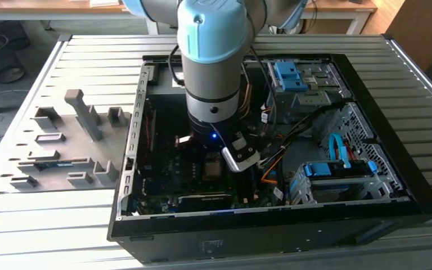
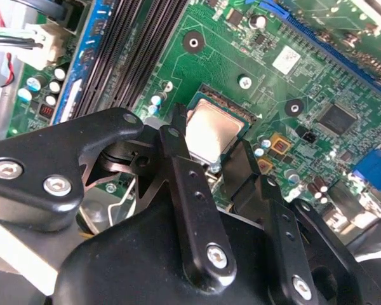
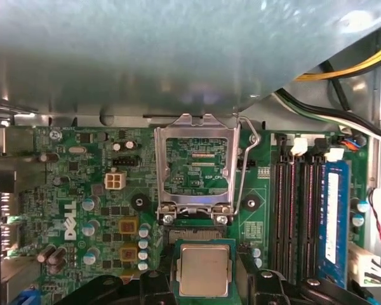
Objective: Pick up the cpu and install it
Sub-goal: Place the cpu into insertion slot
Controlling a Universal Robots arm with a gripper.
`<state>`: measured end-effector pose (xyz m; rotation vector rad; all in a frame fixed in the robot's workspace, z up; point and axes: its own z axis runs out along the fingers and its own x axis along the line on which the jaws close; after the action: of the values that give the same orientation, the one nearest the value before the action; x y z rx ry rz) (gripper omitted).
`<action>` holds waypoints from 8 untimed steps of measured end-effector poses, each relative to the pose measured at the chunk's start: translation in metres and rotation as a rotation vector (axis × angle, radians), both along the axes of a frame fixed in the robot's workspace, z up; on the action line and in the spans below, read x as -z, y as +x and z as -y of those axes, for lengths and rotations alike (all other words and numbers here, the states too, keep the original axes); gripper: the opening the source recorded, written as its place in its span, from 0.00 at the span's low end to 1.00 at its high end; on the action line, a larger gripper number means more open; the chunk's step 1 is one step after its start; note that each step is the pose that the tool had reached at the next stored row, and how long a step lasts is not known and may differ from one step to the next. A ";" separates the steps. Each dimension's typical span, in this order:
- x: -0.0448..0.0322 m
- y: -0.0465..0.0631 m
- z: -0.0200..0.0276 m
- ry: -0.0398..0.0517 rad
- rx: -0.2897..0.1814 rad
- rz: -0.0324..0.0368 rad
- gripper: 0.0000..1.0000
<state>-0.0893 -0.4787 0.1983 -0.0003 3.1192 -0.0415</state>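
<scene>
The pincer (image 2: 209, 143) grips the cpu (image 2: 214, 127) by two opposite edges, at the socket (image 3: 200, 235) of the motherboard (image 3: 82, 190) — its metal frame (image 3: 159, 171) stands open.

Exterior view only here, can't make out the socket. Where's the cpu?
Observer: In the first wrist view, the cpu is over the socket, silver top up. Can't tell if it's seated.
Operator: Latch?
Observer: The retention frame is flipped up, open.
Operator: Gripper?
Observer: In the second wrist view, the gripper is down at the board, centred on the cpu.
</scene>
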 end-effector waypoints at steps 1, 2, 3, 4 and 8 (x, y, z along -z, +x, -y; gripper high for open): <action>0.0005 0.000 0.0000 -0.0002 0.000 -0.0001 0.47; 0.0008 -0.001 0.0000 -0.0002 0.000 -0.0001 0.47; 0.0010 -0.002 0.0000 -0.0001 0.000 0.0000 0.47; 0.0012 -0.003 0.0000 0.0000 0.000 0.0001 0.47; 0.0031 -0.004 0.0008 -0.0001 0.000 0.0002 0.47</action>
<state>-0.0933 -0.4795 0.1951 -0.0004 3.1190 -0.0416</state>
